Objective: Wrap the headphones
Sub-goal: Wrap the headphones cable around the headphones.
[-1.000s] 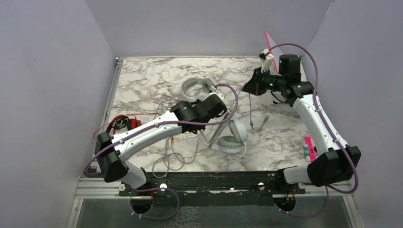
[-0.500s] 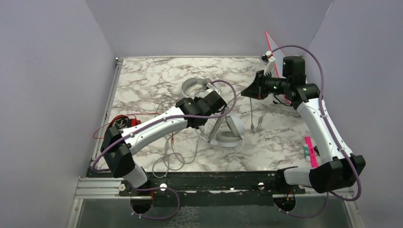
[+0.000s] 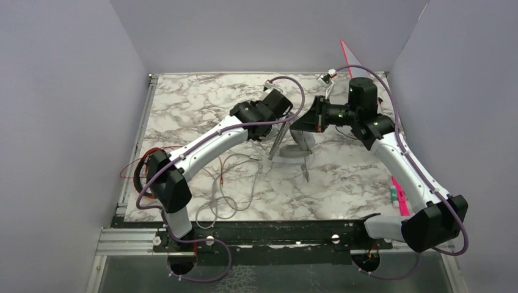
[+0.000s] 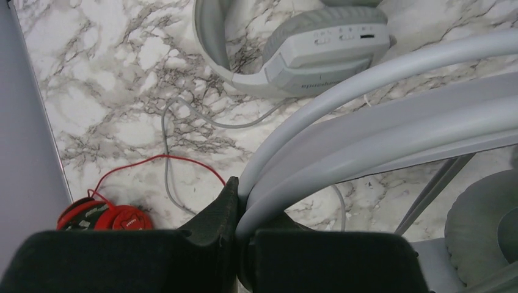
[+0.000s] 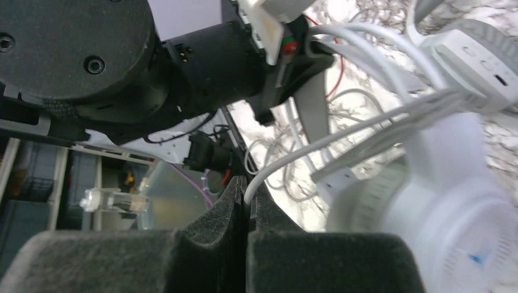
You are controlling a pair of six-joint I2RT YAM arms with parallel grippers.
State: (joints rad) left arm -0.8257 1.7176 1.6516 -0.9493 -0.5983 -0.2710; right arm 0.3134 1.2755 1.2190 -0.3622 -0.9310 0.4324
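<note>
Marble-patterned table [image 3: 183,97] is sitting between plain lilac walls. The left gripper [image 4: 239,204] is clamping the headband of the white-silver headset [image 4: 391,122] with its jaws nearly together, holding it tilted over the far middle of the table; whether the lower ear cup is touching the marble cannot be told. The right gripper [image 5: 247,194] is pinching a thin pale cable [image 5: 287,155] running toward that headset, jaws pressed tight. The light grey headset [image 4: 317,43] is lying flat below the left arm. The red-and-black headset [image 3: 156,160] is resting at the table's left edge, its red cable [image 4: 159,160] trailing across the marble.
</note>
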